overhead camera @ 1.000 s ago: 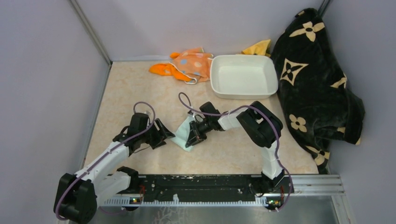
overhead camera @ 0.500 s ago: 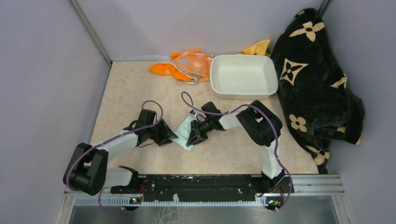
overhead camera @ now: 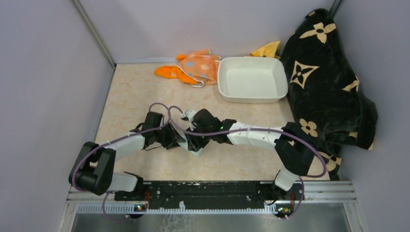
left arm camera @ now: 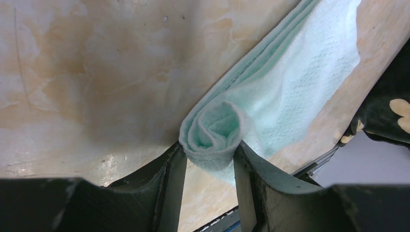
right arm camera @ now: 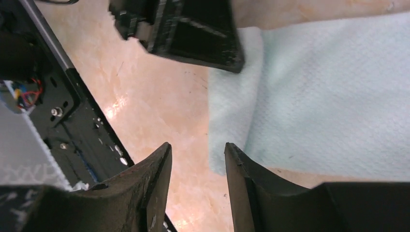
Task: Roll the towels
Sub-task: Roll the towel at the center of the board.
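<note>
Pale lilac walls (overhead camera: 43, 72) close in a marbled beige counter (overhead camera: 130, 92), with the two arms reaching in from its near edge and meeting around the middle. The mint green towel (left arm camera: 300, 87) lies there, folded into a long flat strip of several layers, its near end curled into a loose spiral. The left tool (left arm camera: 209, 154) is clamped on that rolled end, one finger pressed against each side of the spiral. The right tool (right arm camera: 197, 154) hangs low over the counter with its fingers apart and nothing between them; bare counter shows through the gap, and the towel's edge lies just beyond the fingertips. In the right wrist view the other arm's black finger sits on that same edge. At the far side, the orange towel (overhead camera: 167, 72) lies crumpled and touching the dotted towel (overhead camera: 200, 65), which is bunched just left of a white dish (overhead camera: 251, 98). A yellow cloth (overhead camera: 268, 48) peeks out behind the dish, and a black blanket (overhead camera: 324, 82) with tan flowers is heaped along the right wall.
</note>
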Motion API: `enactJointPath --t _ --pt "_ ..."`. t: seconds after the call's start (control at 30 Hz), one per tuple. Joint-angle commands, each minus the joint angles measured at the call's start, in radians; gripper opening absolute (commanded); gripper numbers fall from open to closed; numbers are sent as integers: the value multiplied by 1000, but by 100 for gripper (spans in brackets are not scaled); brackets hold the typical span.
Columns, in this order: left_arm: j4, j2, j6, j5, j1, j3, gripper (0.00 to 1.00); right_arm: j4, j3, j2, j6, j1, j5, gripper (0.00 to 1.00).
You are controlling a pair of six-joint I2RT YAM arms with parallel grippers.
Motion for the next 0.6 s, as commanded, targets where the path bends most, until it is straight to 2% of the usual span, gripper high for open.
enactJointPath --t 0.0,0.13,0.33,0.57 --pt "-79 52 38 -78 1 -31 48 -43 44 -33 -169 137 339 45" --pt "-83 51 35 -80 1 -31 48 -24 53 9 -218 217 452 45" --pt "-92 46 37 -85 1 -28 49 -45 84 136 -260 253 536 44" --pt "-105 50 55 -97 2 -19 50 -42 74 193 -283 260 623 44"
